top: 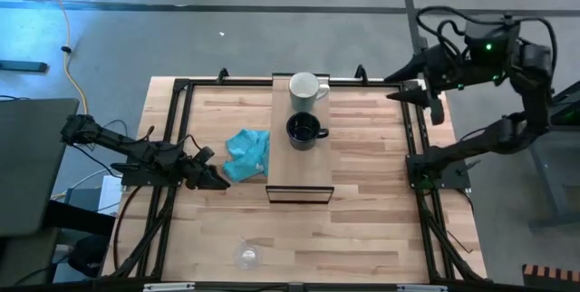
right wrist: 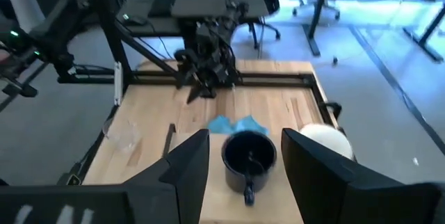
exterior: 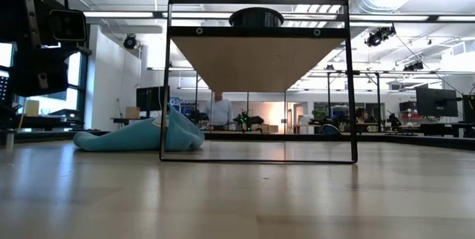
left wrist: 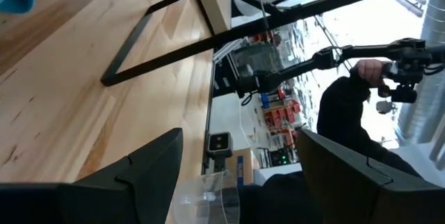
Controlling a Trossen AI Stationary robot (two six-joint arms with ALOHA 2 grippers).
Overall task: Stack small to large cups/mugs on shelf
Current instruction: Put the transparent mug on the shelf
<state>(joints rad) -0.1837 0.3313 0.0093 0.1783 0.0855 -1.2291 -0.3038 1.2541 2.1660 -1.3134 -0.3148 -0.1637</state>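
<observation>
From above, the shelf [top: 300,160] runs down the middle of the surface [top: 362,219], carrying the white mug [top: 305,89] at its far end and the black mug [top: 304,131] just beside it, nearer the middle. The glass cup [top: 246,255] stands alone near the surface's front edge, well apart from both arms.

The left tool [top: 216,176] hangs low just beside the cloth [top: 248,153], pointing toward the shelf; its fingers [left wrist: 142,175] are spread with nothing between them. The right tool [top: 405,90] waits off the far right corner, fingers [right wrist: 182,172] also spread, the black mug [right wrist: 248,158] ahead of it and the white mug [right wrist: 325,140] just past that.

The table-level view shows only the shelf's underside [exterior: 256,59] and the black mug's rim [exterior: 256,18] over it (the white mug is hidden there), with the cloth [exterior: 141,136] beside the frame leg. The glass [left wrist: 205,196] shows only partly, cut off between the left fingers.
</observation>
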